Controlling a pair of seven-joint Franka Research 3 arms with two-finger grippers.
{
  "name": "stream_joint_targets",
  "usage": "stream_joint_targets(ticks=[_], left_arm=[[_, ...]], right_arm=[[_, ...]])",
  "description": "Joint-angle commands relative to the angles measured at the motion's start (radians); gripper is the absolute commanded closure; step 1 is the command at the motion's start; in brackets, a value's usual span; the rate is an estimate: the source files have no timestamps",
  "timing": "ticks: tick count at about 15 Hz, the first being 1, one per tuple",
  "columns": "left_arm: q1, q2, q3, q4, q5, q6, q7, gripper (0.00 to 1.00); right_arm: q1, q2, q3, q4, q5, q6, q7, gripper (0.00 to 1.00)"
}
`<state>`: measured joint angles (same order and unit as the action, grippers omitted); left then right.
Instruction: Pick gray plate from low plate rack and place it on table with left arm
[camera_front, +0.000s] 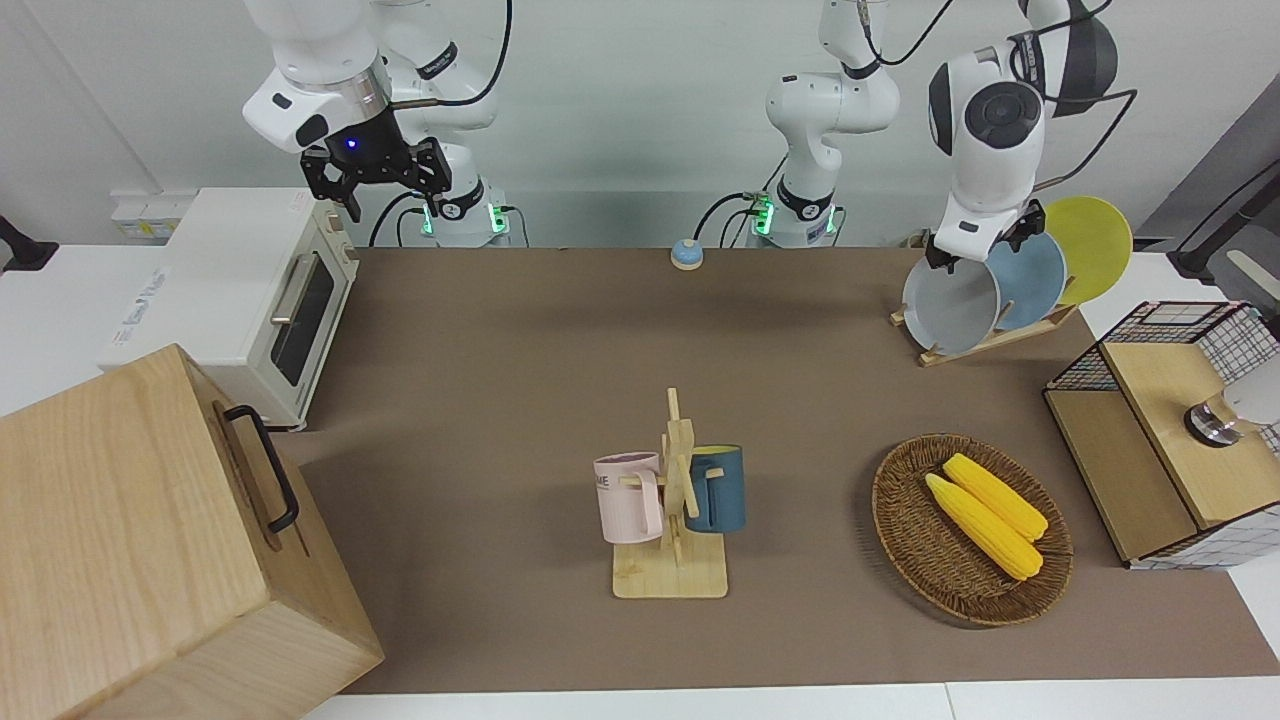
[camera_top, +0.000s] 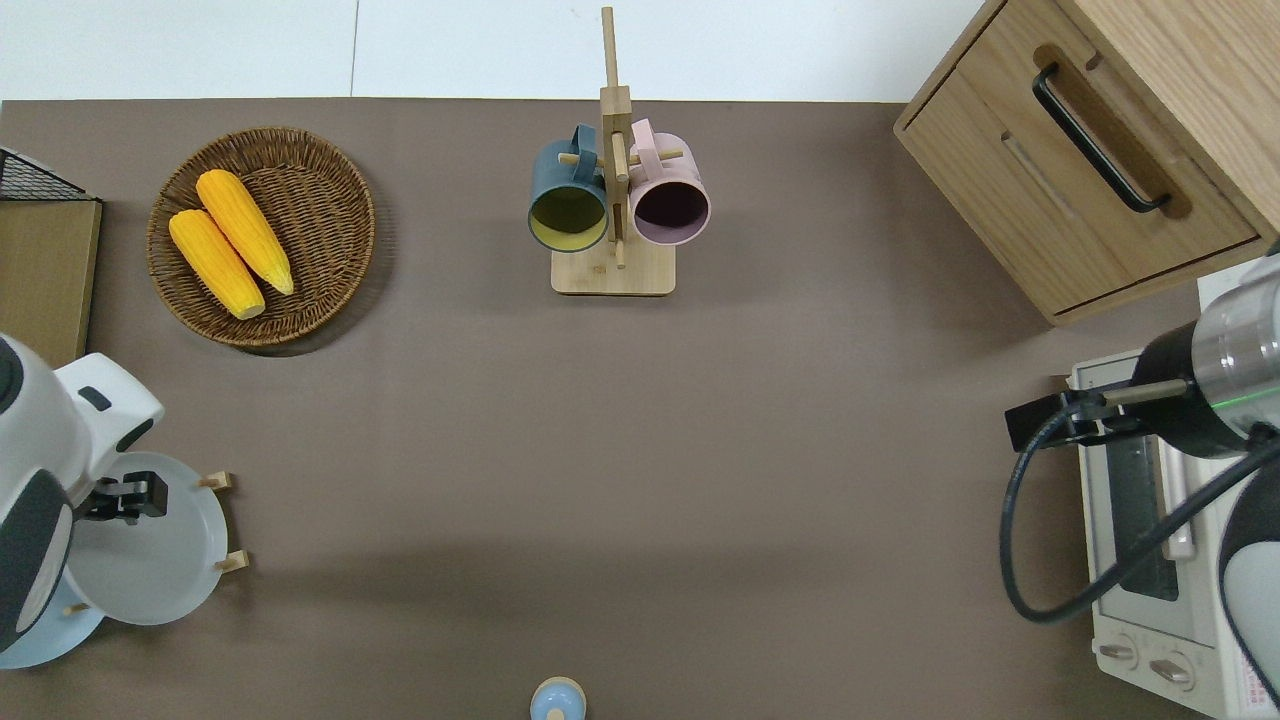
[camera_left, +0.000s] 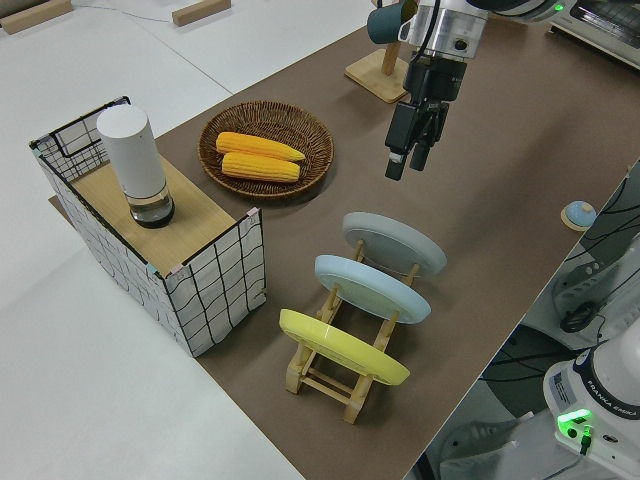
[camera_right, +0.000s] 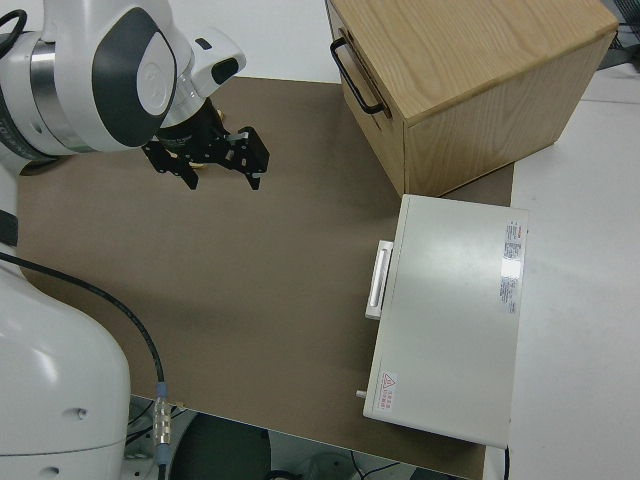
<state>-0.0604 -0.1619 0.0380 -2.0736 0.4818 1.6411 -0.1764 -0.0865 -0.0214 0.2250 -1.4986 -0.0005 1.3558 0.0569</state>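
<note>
The gray plate (camera_front: 950, 303) leans in the low plate rack (camera_front: 990, 340) at the left arm's end of the table (camera_front: 520, 380), in the slot nearest the table's middle. It also shows in the overhead view (camera_top: 150, 560) and the left side view (camera_left: 395, 243). My left gripper (camera_left: 404, 168) points down, open and empty, a little above the gray plate's top rim; in the overhead view the left gripper (camera_top: 128, 497) is over that rim. My right gripper (camera_front: 375, 185), with a blue light, is parked and open.
A light blue plate (camera_front: 1035, 280) and a yellow plate (camera_front: 1090, 240) stand in the same rack. A wicker basket with corn (camera_front: 970, 530), a wire-sided box (camera_front: 1170, 430), a mug stand (camera_front: 675, 500), a toaster oven (camera_front: 240, 300) and a wooden cabinet (camera_front: 150, 540) are around.
</note>
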Motion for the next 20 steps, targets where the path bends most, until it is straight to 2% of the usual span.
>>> stream_joint_targets(ticks=[1,4,7,8,10,14,15,20], left_arm=[[0.008,-0.024,0.043,-0.092,0.058,0.057,0.009,0.01],[0.008,-0.008,0.075,-0.117,0.058,0.062,0.008,0.04],[0.011,0.007,0.088,-0.126,0.058,0.071,-0.001,0.36],[0.011,0.008,0.097,-0.128,0.057,0.08,-0.002,0.41],[0.01,0.008,0.103,-0.128,0.047,0.086,-0.005,0.63],[0.01,0.001,0.103,-0.122,0.046,0.085,0.003,0.97],[0.01,-0.001,0.103,-0.117,0.046,0.083,0.003,1.0],[0.001,-0.016,0.102,-0.05,0.023,0.025,0.014,1.0]], right_arm=[[-0.015,-0.005,0.007,0.006,0.002,-0.015,-0.003,0.011],[-0.015,-0.005,0.007,0.006,0.004,-0.015,-0.003,0.011],[-0.015,-0.005,0.007,0.006,0.004,-0.015,-0.003,0.011],[-0.015,-0.005,0.007,0.006,0.004,-0.015,-0.003,0.011],[-0.013,-0.005,0.007,0.006,0.004,-0.015,-0.003,0.013],[-0.015,-0.005,0.007,0.006,0.004,-0.015,-0.003,0.011],[-0.013,-0.005,0.007,0.006,0.004,-0.015,-0.003,0.011],[-0.015,-0.005,0.007,0.006,0.004,-0.015,-0.003,0.011]])
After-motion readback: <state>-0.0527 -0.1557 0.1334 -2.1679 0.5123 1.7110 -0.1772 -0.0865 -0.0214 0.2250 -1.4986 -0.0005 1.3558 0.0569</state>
